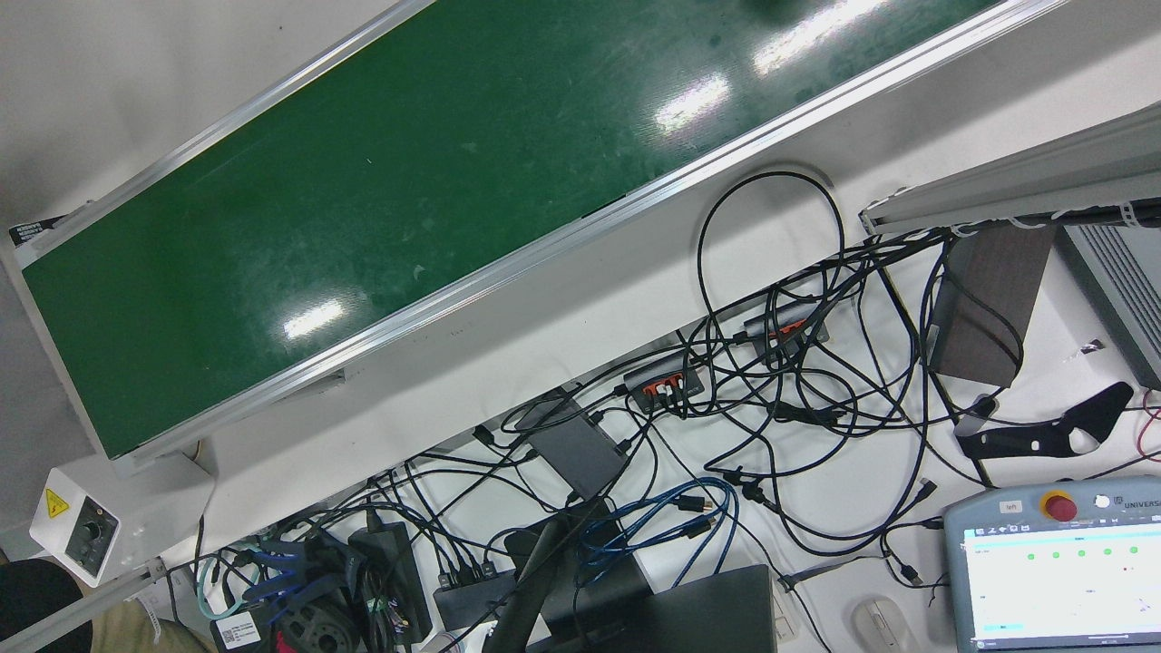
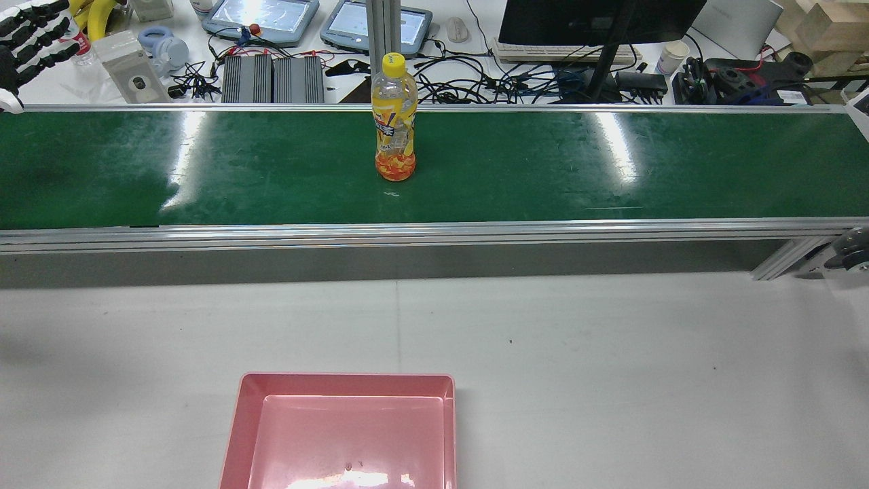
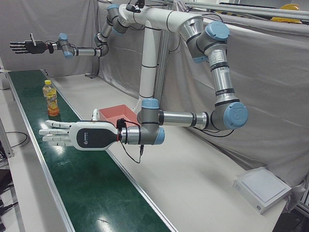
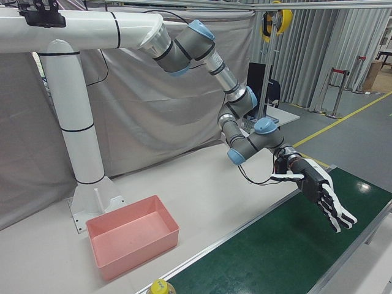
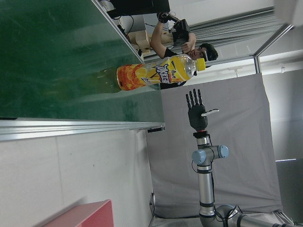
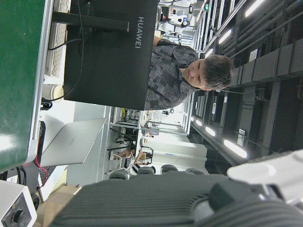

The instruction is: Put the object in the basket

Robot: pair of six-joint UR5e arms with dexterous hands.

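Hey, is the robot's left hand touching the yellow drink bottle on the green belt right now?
Apart. The left-front view shows the left hand open over the belt, with bare belt between it and the upright bottle.

White arm tubes [image 3: 155, 29], blue joint caps, silver links, one black hand [image 3: 28, 46], one white hand [image 3: 79, 135], black cable

Bottle [image 2: 394, 122] upright on belt [image 2: 543, 170]; pink basket [image 2: 234, 435] nearby.
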